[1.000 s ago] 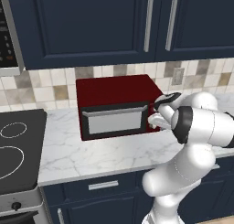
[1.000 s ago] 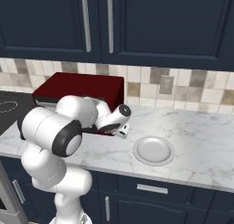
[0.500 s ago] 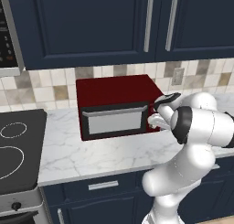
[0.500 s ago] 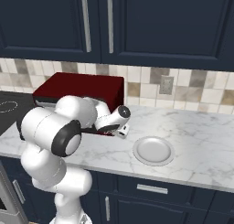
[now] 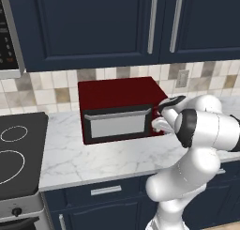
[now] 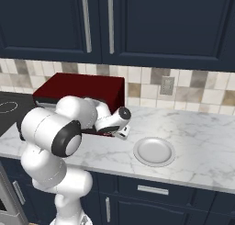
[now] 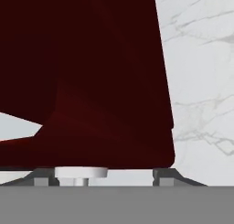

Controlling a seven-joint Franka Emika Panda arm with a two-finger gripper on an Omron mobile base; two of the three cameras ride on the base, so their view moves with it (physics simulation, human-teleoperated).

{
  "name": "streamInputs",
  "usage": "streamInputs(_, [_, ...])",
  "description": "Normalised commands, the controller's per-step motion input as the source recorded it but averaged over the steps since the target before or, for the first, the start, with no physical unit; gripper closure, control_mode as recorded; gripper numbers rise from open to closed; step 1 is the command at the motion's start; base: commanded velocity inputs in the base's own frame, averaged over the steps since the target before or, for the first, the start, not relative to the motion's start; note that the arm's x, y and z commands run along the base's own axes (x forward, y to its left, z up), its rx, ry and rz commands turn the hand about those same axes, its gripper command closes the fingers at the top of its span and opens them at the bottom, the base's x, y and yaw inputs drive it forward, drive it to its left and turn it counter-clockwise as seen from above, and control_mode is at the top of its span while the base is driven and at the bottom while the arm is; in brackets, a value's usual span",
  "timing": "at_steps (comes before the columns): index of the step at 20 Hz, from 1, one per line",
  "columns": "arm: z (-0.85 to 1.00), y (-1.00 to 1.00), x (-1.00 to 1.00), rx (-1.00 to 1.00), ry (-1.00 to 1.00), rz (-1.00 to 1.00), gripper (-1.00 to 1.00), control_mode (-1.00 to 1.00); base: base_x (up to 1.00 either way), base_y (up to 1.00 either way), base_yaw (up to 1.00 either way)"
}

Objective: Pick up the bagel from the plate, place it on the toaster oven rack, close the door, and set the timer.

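Observation:
The dark red toaster oven stands on the marble counter with its door shut, silver handle along the top edge. My gripper sits at the oven's front right corner, also seen from the other side. In the hand view its open jaws straddle a small white knob against the red oven body. The plate lies bare on the counter to the right of the oven. The bagel and the toaster oven rack are hidden.
A black stovetop borders the counter on the left. Dark blue cabinets hang overhead and a wall outlet sits in the tiled backsplash. Bare marble stretches right of the plate.
My hand has edged slightly closer to the oven's front right corner. Oven, door and plate have not moved.

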Motion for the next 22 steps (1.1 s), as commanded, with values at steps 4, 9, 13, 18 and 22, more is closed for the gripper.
streamInputs(4, [0.0, -0.56, 0.2, 0.04, -0.03, 0.0, 1.0, -1.0, 0.0, 0.0, 0.0])
streamInputs(9, [0.0, -0.68, 0.18, 0.06, -0.02, 0.0, 1.0, -1.0, 0.0, 0.0, 0.0])
streamInputs(13, [0.0, -0.73, 0.19, 0.07, -0.01, 0.0, 1.0, -1.0, 0.0, 0.0, 0.0])
streamInputs(18, [0.0, -0.88, 0.19, 0.08, 0.0, 0.0, 1.0, -1.0, 0.0, 0.0, 0.0])
streamInputs(22, [0.01, -0.97, 0.2, 0.1, 0.0, 0.0, 1.0, -1.0, 0.0, 0.0, 0.0])
